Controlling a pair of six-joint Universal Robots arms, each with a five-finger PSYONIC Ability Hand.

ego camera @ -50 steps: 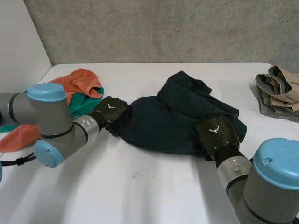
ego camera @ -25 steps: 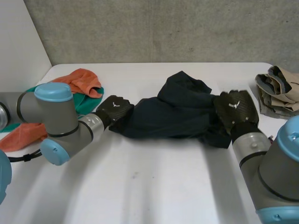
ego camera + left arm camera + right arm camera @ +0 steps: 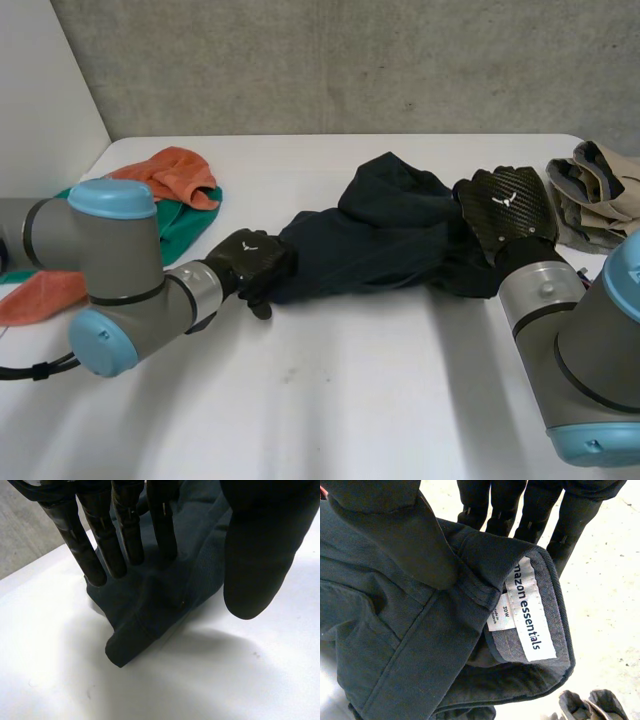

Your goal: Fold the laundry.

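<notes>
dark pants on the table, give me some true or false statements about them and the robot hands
1. The right robot hand pinches the dark pants at the waistband, next to the white label. True.
2. The left robot hand grips the orange cloth. False: it is open over the pants; the orange cloth lies apart, beyond the left arm.
3. The pants lie folded into a neat square. False: they stretch bunched between the two hands.
4. A beige garment sits on the table beyond the right robot hand. True.
</notes>
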